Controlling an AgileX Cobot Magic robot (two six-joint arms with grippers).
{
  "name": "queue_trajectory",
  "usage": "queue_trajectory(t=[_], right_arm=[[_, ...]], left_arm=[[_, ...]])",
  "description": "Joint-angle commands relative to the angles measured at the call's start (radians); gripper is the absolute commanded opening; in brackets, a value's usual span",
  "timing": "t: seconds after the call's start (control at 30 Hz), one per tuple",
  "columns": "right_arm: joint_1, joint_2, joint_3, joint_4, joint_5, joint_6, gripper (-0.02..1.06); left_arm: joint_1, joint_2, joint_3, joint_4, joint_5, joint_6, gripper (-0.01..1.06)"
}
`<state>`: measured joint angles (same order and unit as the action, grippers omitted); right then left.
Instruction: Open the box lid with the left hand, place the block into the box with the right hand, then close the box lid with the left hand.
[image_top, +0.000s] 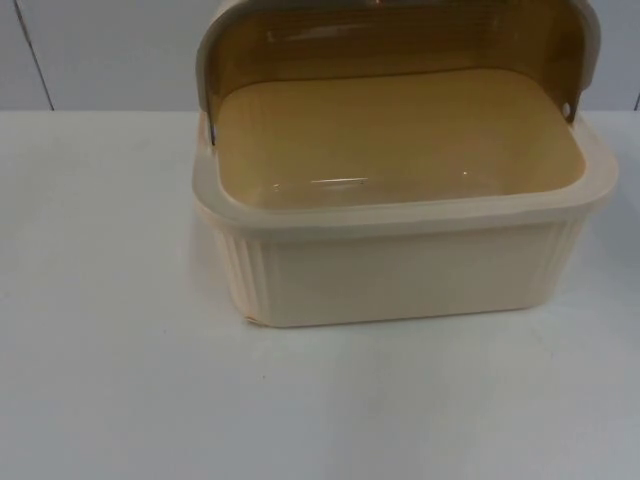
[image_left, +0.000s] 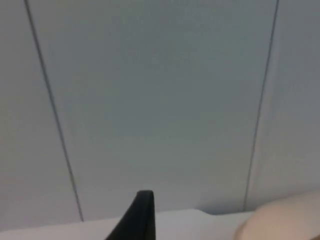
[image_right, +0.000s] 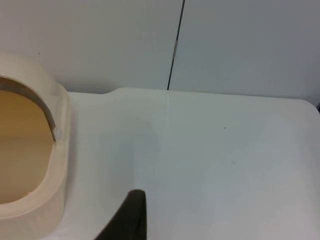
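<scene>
the box (image_top: 400, 260) stands with its lid (image_top: 400, 40) raised and no block inside. both grippers are open. the lid could drop shut unheld.

The top camera looks down and forward at close range on the box (image_top: 400, 200) on the table (image_top: 100, 380). The left wrist camera faces the wall (image_left: 160, 100). The right wrist camera sits beside the box (image_right: 30, 150), which both views share.
</scene>
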<state>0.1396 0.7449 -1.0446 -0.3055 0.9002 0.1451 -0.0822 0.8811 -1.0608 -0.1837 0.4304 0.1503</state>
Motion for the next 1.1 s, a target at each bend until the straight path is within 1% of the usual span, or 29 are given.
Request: queue_trajectory(t=[0.0,0.03,0.1,0.13,0.17,0.2,0.23,0.27,0.3,0.43,0.5,0.63,0.77,0.83,0.93,1.0,1.03,1.07], right_arm=[[0.001,-0.005,-0.007,-0.002,0.001,0.001,1.05],[0.001,-0.005,-0.007,-0.002,0.001,0.001,1.05],[0.001,-0.005,-0.007,-0.002,0.001,0.001,1.05],[0.001,-0.005,-0.007,-0.002,0.001,0.001,1.05],[0.001,-0.005,-0.007,-0.002,0.001,0.001,1.05],[0.001,-0.005,-0.007,-0.002,0.001,0.001,1.05],[0.001,-0.005,-0.007,-0.002,0.001,0.001,1.05],[0.001,-0.005,-0.007,-0.002,0.001,0.001,1.05],[0.001,-0.005,-0.007,-0.002,0.001,0.001,1.05],[0.001,-0.005,-0.007,-0.002,0.001,0.001,1.05],[0.001,-0.001,-0.007,-0.002,0.001,0.005,1.05],[0.001,0.044,-0.002,0.004,0.016,0.013,1.05],[-0.002,0.106,0.064,0.000,-0.023,0.022,1.05],[-0.003,0.125,0.084,-0.004,-0.026,0.022,1.05],[-0.005,0.173,0.174,-0.002,-0.085,0.020,1.05],[-0.012,0.207,0.225,0.055,-0.142,-0.010,1.05],[-0.012,0.207,0.225,0.055,-0.142,-0.010,1.05],[-0.025,0.229,0.246,0.093,-0.175,-0.024,1.05]], left_arm=[[0.003,-0.033,0.009,0.109,-0.009,-0.086,1.02],[0.003,-0.036,0.010,0.144,-0.007,-0.108,1.02],[0.003,-0.038,0.010,0.266,0.032,-0.221,1.02],[0.003,-0.038,0.010,0.266,0.032,-0.221,1.02],[0.003,-0.038,0.010,0.326,0.048,-0.269,1.02],[0.003,-0.036,0.010,0.392,0.080,-0.388,1.02],[0.003,-0.036,0.010,0.413,0.087,-0.430,1.03],[0.003,-0.036,0.010,0.453,0.099,-0.500,1.05],[0.003,-0.036,0.010,0.488,0.117,-0.531,1.05],[0.003,-0.036,0.010,0.545,0.119,-0.552,1.05],[0.003,-0.036,0.010,0.544,0.107,-0.552,1.05],[0.003,-0.036,0.010,0.538,0.110,-0.552,1.05],[0.003,-0.036,0.010,0.538,0.112,-0.552,1.05],[0.003,-0.036,0.010,0.540,0.112,-0.548,1.05],[-0.004,-0.046,0.010,0.542,0.114,-0.548,1.05],[-0.021,-0.053,0.010,0.551,0.114,-0.548,1.05],[-0.021,-0.053,0.010,0.551,0.114,-0.548,1.05],[-0.033,-0.053,0.010,0.559,0.114,-0.548,1.05]])
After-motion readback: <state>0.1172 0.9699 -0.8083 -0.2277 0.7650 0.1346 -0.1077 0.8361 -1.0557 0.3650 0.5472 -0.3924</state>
